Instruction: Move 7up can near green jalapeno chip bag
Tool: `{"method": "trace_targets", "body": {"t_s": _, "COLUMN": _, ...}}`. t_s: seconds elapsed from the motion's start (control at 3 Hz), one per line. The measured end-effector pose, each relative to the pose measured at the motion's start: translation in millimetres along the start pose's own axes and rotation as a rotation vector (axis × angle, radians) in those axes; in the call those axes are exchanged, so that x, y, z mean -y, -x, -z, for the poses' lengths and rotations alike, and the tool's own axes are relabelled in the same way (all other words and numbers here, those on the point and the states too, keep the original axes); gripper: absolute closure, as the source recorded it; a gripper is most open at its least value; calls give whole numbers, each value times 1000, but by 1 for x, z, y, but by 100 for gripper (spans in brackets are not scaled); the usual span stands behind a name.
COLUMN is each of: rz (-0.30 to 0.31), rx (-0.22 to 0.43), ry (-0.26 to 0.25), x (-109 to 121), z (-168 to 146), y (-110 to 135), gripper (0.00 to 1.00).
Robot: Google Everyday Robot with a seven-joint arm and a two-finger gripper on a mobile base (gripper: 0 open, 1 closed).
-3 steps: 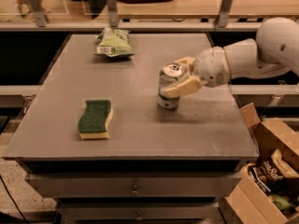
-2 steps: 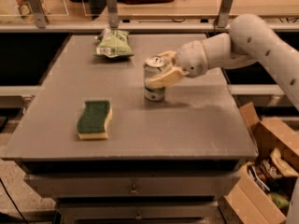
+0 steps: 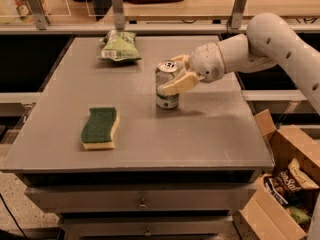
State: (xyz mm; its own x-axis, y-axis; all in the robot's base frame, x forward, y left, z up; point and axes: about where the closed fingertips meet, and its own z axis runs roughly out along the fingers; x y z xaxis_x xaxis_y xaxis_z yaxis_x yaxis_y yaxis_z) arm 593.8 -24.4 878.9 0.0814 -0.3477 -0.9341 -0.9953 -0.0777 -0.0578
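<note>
The 7up can (image 3: 166,85) stands upright near the middle of the grey table (image 3: 215,129), white and green with a silver top. My gripper (image 3: 176,75) reaches in from the right and is shut on the can, one finger in front and one behind its upper part. The green jalapeno chip bag (image 3: 119,46) lies at the far left part of the table, up and to the left of the can, with a stretch of table between them.
A yellow sponge with a dark green top (image 3: 100,128) lies at the front left of the table. An open cardboard box (image 3: 287,176) with snack bags stands on the floor to the right. A shelf with metal posts (image 3: 118,6) runs behind the table.
My gripper has carried the can leftward across the table, closer to the chip bag. The sponge and the bag have not moved.
</note>
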Motion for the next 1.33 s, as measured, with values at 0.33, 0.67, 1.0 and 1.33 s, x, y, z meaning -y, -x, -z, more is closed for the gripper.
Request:
{"method": "trace_targets", "body": {"t_s": 0.33, "rz": 54, "rx": 42, "ry": 2, "x": 20, "z": -4, "y": 18, "gripper": 100}}
{"method": "trace_targets", "body": {"t_s": 0.67, "rz": 197, "rx": 162, "ry": -9, "x": 50, "z": -2, "y": 72, "gripper": 100}}
{"method": "trace_targets", "body": {"t_s": 1.0, "rz": 303, "rx": 246, "ry": -90, "x": 63, "z": 15, "y": 115, "gripper": 100}}
{"method": "trace_targets", "body": {"t_s": 1.33, "rz": 361, "rx": 221, "ry": -228, "x": 66, "z": 20, "y": 134, "gripper": 100}}
